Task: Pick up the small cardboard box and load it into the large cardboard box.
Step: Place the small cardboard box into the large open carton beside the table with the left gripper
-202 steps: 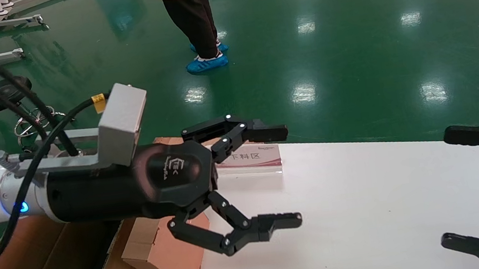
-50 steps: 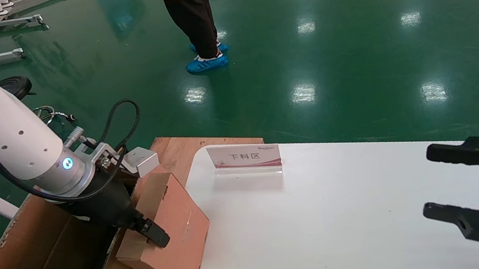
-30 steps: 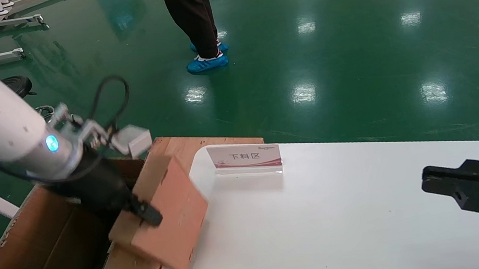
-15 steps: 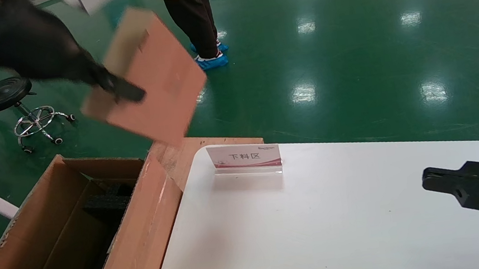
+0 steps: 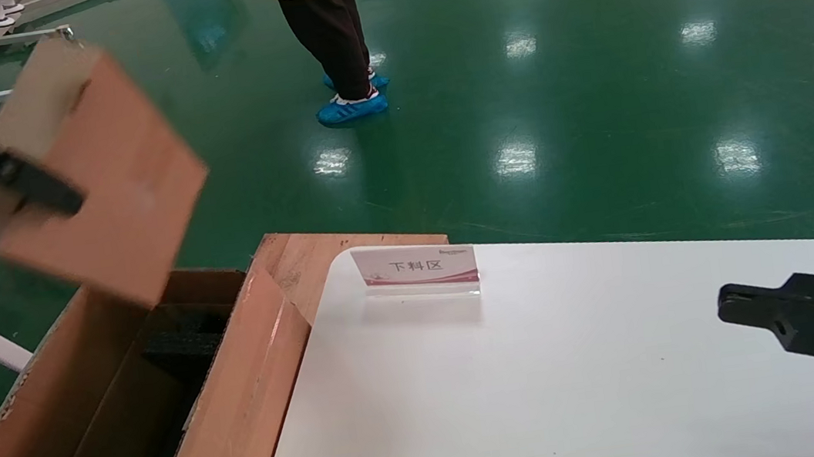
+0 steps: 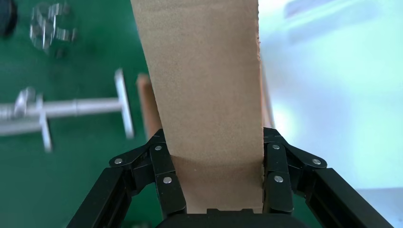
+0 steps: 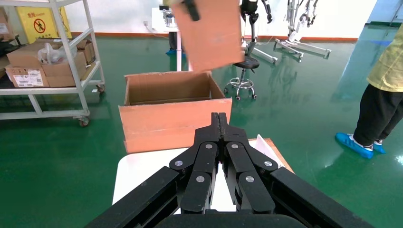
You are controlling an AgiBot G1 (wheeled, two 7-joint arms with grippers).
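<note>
The small cardboard box (image 5: 91, 182) is reddish-brown and hangs tilted in the air above the far end of the large cardboard box (image 5: 237, 428). My left gripper (image 5: 21, 183) is shut on it, one finger across its side. In the left wrist view the small box (image 6: 204, 95) sits clamped between both fingers (image 6: 164, 180). The large carton stands open left of the table, with black foam (image 5: 180, 342) inside. In the right wrist view the small box (image 7: 209, 33) hangs over the large carton (image 7: 171, 118). My right gripper (image 7: 218, 116) is shut and empty over the table's right side, seen also in the head view (image 5: 726, 298).
A white table (image 5: 552, 397) carries a small sign stand (image 5: 415, 266) at its far left corner. A flat brown board (image 5: 317, 251) lies right of the carton. A person (image 5: 328, 28) stands on the green floor beyond. A stool (image 7: 242, 71) and a shelf cart (image 7: 47, 61) show in the right wrist view.
My left gripper has lifted the small box off the table edge and carton flap, then swung it left over the open large carton. My right gripper has closed.
</note>
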